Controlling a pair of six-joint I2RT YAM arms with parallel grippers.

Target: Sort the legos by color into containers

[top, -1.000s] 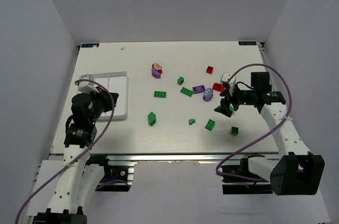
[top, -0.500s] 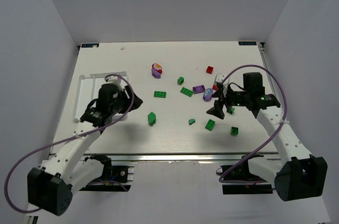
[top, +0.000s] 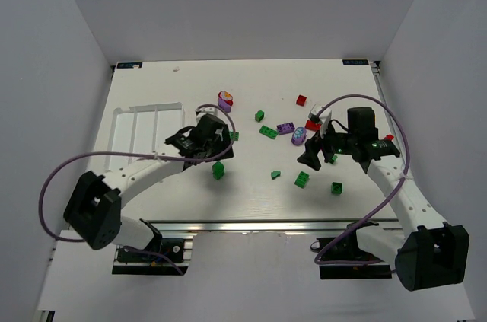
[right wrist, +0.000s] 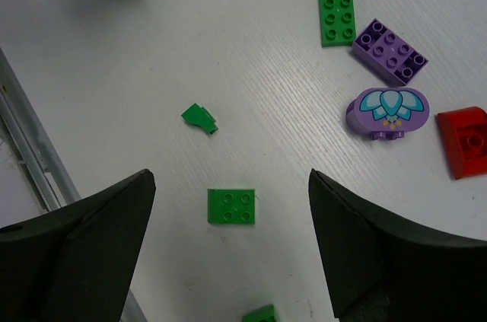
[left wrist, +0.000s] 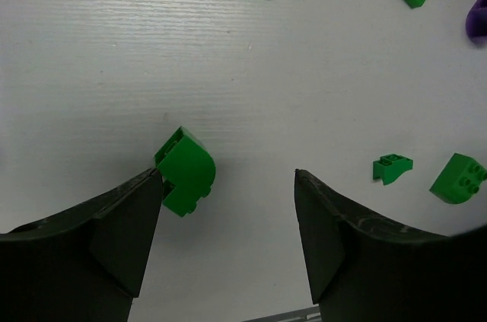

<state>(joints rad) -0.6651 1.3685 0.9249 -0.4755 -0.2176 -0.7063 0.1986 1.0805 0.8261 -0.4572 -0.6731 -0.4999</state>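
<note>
Left jaws apart, green brick (left wrist: 187, 172) diagonal

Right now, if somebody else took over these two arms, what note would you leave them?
Left claw: open, holding nothing, poised over a rounded green plastic brick beside one finger.
Right claw: open, holding nothing, above a square green plastic brick.
Shallow white divided plastic tray: far left; no brick visible in it.
Other green, red and purple bricks lie loose mid-table and right.
Done: nothing visibly sorted. Left: all of it.
</note>
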